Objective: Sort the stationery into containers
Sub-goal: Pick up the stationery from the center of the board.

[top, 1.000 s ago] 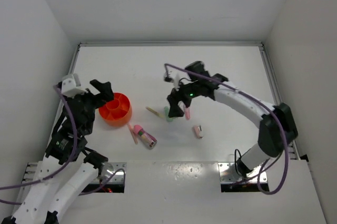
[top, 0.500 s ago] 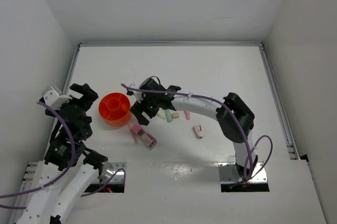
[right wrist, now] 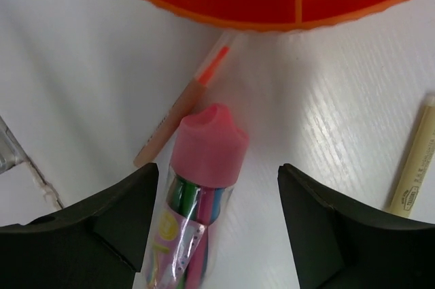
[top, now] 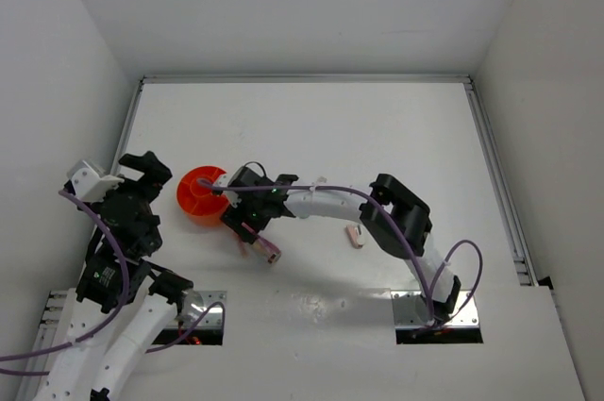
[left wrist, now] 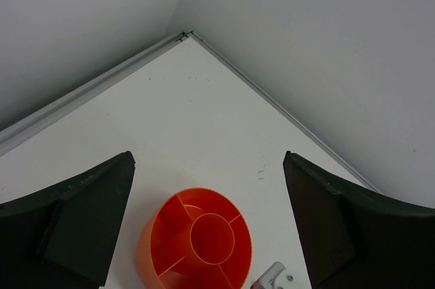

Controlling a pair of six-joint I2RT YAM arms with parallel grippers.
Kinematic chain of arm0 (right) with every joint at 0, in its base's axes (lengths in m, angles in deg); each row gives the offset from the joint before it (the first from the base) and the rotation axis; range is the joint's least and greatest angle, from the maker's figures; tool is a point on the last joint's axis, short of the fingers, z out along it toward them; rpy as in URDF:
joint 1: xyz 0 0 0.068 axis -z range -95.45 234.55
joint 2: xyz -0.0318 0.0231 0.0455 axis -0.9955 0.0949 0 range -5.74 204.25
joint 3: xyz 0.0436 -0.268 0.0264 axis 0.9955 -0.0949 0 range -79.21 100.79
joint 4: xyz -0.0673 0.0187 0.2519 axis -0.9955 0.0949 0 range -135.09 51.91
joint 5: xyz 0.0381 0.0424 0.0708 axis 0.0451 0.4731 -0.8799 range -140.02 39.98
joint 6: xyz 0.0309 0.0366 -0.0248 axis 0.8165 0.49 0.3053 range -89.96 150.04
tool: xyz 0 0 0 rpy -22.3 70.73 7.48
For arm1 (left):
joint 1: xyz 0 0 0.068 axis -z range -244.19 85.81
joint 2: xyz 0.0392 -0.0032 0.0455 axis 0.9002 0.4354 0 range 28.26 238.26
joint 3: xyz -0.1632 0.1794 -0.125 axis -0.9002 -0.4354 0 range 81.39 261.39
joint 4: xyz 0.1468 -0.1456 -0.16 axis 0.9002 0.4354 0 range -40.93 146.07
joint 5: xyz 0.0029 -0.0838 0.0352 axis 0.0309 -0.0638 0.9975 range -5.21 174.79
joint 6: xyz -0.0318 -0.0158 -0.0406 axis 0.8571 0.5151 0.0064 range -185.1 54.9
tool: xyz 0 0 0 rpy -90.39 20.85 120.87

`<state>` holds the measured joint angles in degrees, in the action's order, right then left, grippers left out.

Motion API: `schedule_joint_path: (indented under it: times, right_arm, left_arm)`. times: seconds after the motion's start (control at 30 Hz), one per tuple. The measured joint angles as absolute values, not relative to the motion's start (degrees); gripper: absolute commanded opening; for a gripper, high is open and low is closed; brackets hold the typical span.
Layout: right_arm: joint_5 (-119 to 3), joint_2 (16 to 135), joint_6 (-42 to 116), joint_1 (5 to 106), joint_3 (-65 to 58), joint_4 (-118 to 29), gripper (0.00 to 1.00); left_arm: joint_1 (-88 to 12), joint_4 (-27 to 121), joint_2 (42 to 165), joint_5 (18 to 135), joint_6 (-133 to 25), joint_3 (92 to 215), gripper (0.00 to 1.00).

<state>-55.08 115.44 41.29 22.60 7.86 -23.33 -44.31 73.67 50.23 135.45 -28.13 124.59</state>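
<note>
Right gripper [right wrist: 217, 170] spread wide and empty over the pink-capped cylinder [right wrist: 202, 187], which lies flat toward the near-left part of the table [top: 377, 137]. A thin tan stick [right wrist: 178, 109] is just beside it, a beige stick [right wrist: 414, 160] is apart on the other side, and a small pink stub [top: 355, 236] lies near mid-table. Just beyond the cylinder, orange bowl [left wrist: 197, 241] sits near the left edge; left gripper [left wrist: 209, 160] released, empty, hovers by that edge with the bowl in its view.
</note>
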Motion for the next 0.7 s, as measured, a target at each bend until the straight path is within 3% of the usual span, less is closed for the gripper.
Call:
schedule_joint_path:
  times: [0.3,0.4,0.43,0.53,0.63,0.7]
  right_arm:
    - [-49.38,120.86,41.46,21.38,11.22,-22.04,0.64]
    - [-47.91,120.97,41.05,21.0,11.14,-21.41,0.44]
    - [-47.61,120.97,41.29,20.98,11.14,-21.25,0.31]
    - [-47.26,120.93,41.22,20.98,10.98,-21.08,0.11]
    - [-47.21,119.72,41.22,21.03,9.3,-21.21,0.0]
    - [-47.26,118.81,41.16,21.03,8.38,-19.88,0.0]
  left_arm:
    - [-44.31,73.69,49.49,135.47,-27.95,124.59,0.92]
    - [-44.31,73.67,49.49,135.45,-27.93,124.48,0.89]
    - [-44.31,73.65,49.47,135.42,-27.93,124.33,0.89]
    - [-44.31,73.78,49.45,135.34,-27.91,124.16,0.88]
    - [-44.31,73.78,49.14,135.27,-27.91,124.16,0.88]
    - [-44.31,73.76,49.03,135.25,-27.91,124.13,0.87]
